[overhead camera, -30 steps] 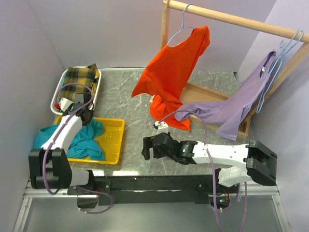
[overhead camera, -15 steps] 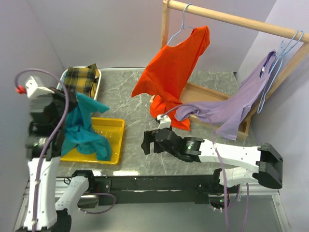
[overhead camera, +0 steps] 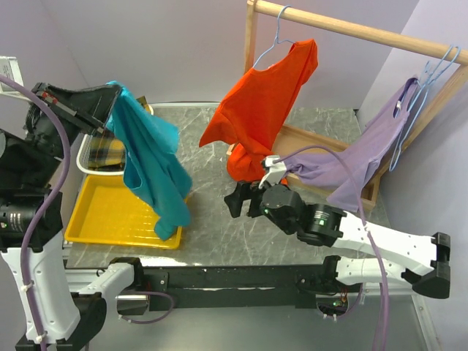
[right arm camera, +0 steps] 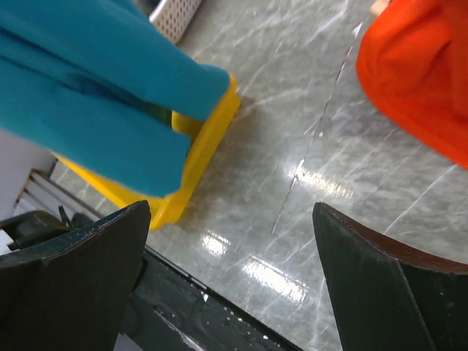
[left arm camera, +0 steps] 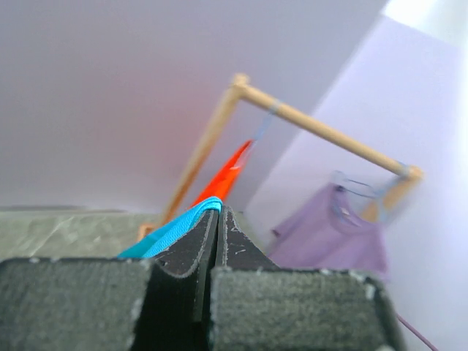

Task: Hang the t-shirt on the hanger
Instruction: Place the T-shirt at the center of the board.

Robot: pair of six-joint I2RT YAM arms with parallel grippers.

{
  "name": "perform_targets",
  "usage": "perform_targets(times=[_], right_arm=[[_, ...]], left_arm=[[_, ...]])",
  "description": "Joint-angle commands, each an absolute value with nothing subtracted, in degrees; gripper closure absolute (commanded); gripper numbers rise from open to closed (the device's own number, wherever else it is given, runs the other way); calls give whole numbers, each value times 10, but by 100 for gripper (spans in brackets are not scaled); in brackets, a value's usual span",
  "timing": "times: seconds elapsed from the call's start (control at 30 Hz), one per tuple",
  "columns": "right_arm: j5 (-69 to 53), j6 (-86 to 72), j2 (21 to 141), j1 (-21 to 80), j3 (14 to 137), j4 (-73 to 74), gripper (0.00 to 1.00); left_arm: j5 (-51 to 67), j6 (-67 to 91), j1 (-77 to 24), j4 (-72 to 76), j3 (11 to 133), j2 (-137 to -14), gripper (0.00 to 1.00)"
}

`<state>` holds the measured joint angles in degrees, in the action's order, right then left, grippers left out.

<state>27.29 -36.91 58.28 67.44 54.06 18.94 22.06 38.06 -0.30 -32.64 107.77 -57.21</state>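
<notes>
The teal t-shirt [overhead camera: 150, 164] hangs in the air above the table's left side, pinched at its top edge by my left gripper [overhead camera: 113, 95]. In the left wrist view the gripper [left arm camera: 217, 219] is shut on a fold of the shirt [left arm camera: 172, 230]. My right gripper [overhead camera: 238, 199] is open and empty above mid-table, to the right of the shirt's lower hem. In the right wrist view its fingers [right arm camera: 88, 256] stand wide apart, with the shirt [right arm camera: 95, 95] at upper left. A bare pale-blue wire hanger [overhead camera: 406, 131] hangs at the rod's right end beside the lilac shirt.
A yellow tray [overhead camera: 110, 219] lies under the hanging shirt. A white basket [overhead camera: 86, 157] with plaid cloth sits behind it. An orange shirt [overhead camera: 263, 110] and a lilac shirt [overhead camera: 358, 157] hang on hangers from the wooden rod [overhead camera: 351, 29]. The rack's wooden base [overhead camera: 307, 139] lies at back right.
My left arm has lifted the teal shirt out of the yellow tray and high up. My right gripper has moved slightly up and away from the near edge, still open.
</notes>
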Motion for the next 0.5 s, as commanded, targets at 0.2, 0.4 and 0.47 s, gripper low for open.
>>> perform_targets(times=[0.2, 0.4, 0.47], right_arm=[[356, -382, 476, 670, 548, 236, 0], [386, -421, 438, 670, 533, 280, 0], [390, -445, 424, 670, 526, 297, 0]], left_arm=[[305, 456, -95, -181, 911, -552, 99], [103, 416, -390, -151, 782, -584, 99], [51, 428, -450, -117, 710, -591, 99]])
